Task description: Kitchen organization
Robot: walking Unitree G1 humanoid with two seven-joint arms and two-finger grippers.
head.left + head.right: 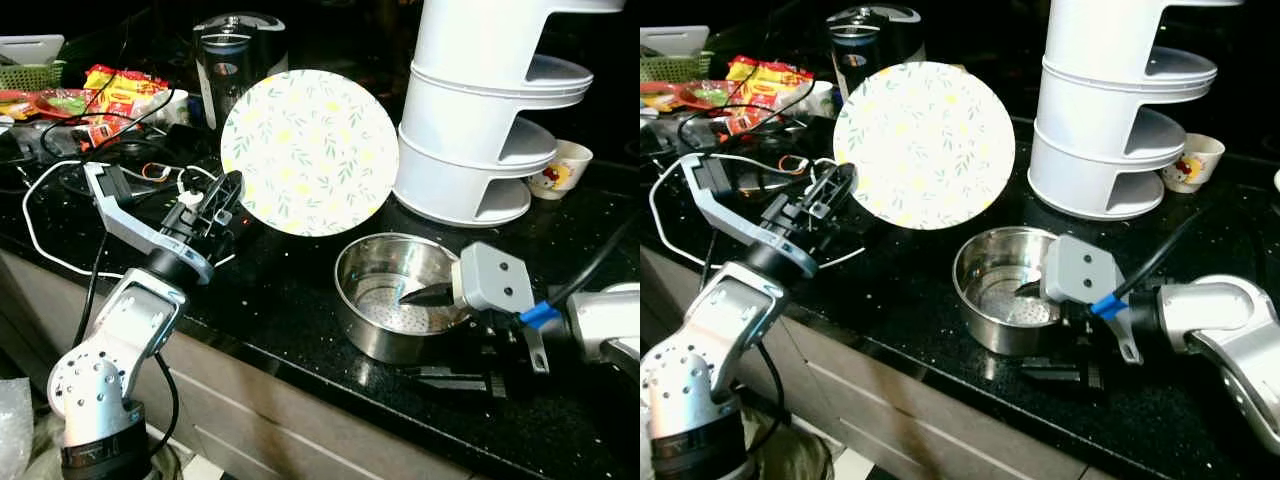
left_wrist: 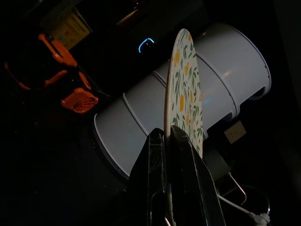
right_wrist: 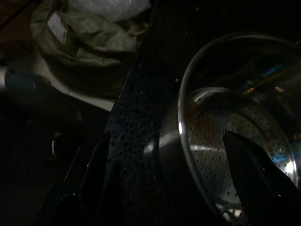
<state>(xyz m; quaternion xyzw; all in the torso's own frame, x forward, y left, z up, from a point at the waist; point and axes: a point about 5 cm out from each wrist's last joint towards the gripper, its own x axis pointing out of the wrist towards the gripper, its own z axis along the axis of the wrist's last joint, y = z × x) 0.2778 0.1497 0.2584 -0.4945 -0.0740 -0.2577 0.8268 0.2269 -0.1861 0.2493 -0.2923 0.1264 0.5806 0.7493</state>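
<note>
While left gripper (image 1: 222, 196) jaws clamp plate (image 1: 310, 152) edge | right gripper (image 1: 425, 335) jaws wide, straddling steel pot (image 1: 392, 297) rim

White plate (image 1: 309, 152) with yellow-green leaf print.

Counter tally — one of nearly everything, two grippers

One round white plate with yellow-and-green leaf print (image 1: 309, 152); one perforated stainless steel bowl (image 1: 393, 297) at 5 o'clock of it; one white tiered plastic rack (image 1: 478, 110) at 2 o'clock; one small cartoon-printed cup (image 1: 561, 168); one black kettle (image 1: 236, 52) at 11 o'clock — two black-fingered grippers.
</note>
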